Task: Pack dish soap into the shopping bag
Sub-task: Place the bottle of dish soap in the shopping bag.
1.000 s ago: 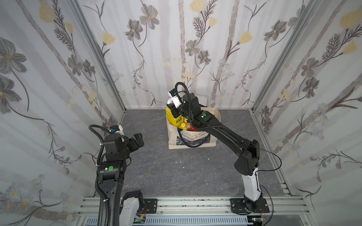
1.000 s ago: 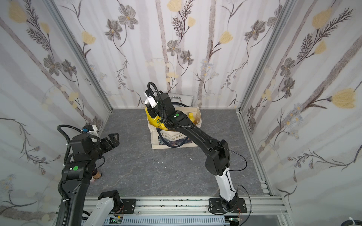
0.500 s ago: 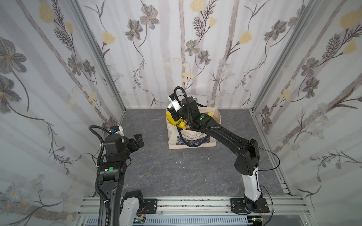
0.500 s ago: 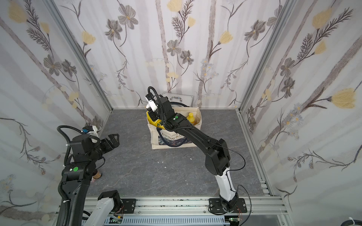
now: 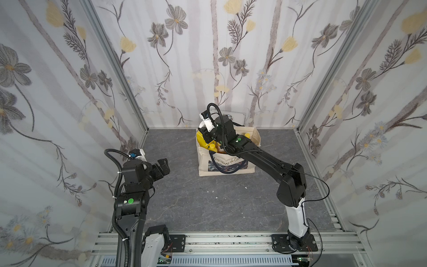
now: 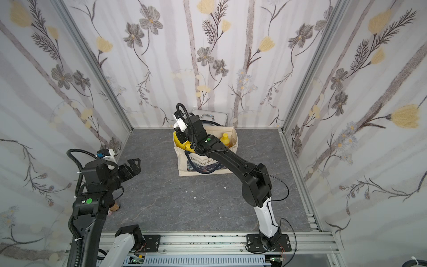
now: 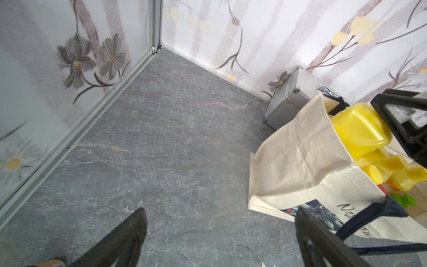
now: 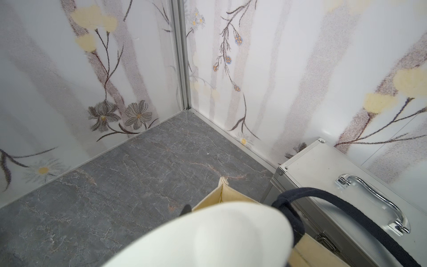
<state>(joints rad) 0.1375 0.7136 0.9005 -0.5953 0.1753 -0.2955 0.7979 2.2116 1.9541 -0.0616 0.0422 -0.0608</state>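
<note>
The cream shopping bag (image 5: 228, 161) (image 6: 203, 161) stands open at the back of the floor. Inside it are dish soap bottles: a big yellow one (image 5: 200, 139) (image 7: 355, 129) at its left end, yellow caps (image 7: 392, 166), a green cap (image 7: 402, 200) and a yellow-capped bottle (image 6: 224, 138). My right gripper (image 5: 205, 133) hangs over the bag's left rear corner, shut on a white bottle (image 8: 208, 235) that hides its jaws in the right wrist view. My left gripper (image 5: 161, 165) (image 7: 220, 215) is open and empty above the floor, left of the bag.
A silver metal case (image 6: 210, 115) (image 8: 335, 185) with a chrome handle stands against the back wall just behind the bag. The bag's navy handle (image 8: 323, 198) lies across it. A small tan object (image 6: 114, 206) sits on the floor beside the left arm. Walls close in on three sides.
My right gripper has come down a little over the bag's left end, with the white bottle in it. The left arm has not moved.
</note>
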